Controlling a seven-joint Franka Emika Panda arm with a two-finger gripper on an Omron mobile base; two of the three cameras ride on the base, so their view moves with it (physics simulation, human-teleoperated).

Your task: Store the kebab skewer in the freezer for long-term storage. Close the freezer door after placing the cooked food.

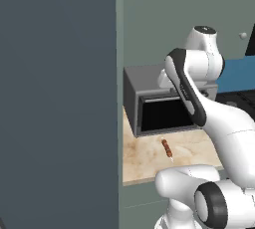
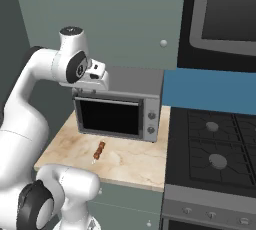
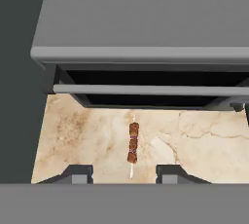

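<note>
Base views flank arm from behind — both face toaster oven on counter (image 2: 131, 160); hand view looks down close.

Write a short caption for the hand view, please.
Open gripper hovers above the kebab skewer lying on the marble counter before the toaster oven.

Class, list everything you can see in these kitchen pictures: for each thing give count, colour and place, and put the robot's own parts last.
kebab skewer: one, reddish-brown chunks on a thin pale stick, lying on the counter before the toaster oven.
toaster oven: one, grey with black window, at the counter's back.
counter: one, beige marble.
stove: one, black, right of the counter.
tall panel: one, dark slate-grey, left of the counter.
arm: one, white with dark joints.
claw: one, dark tips, open, above the skewer.
</note>
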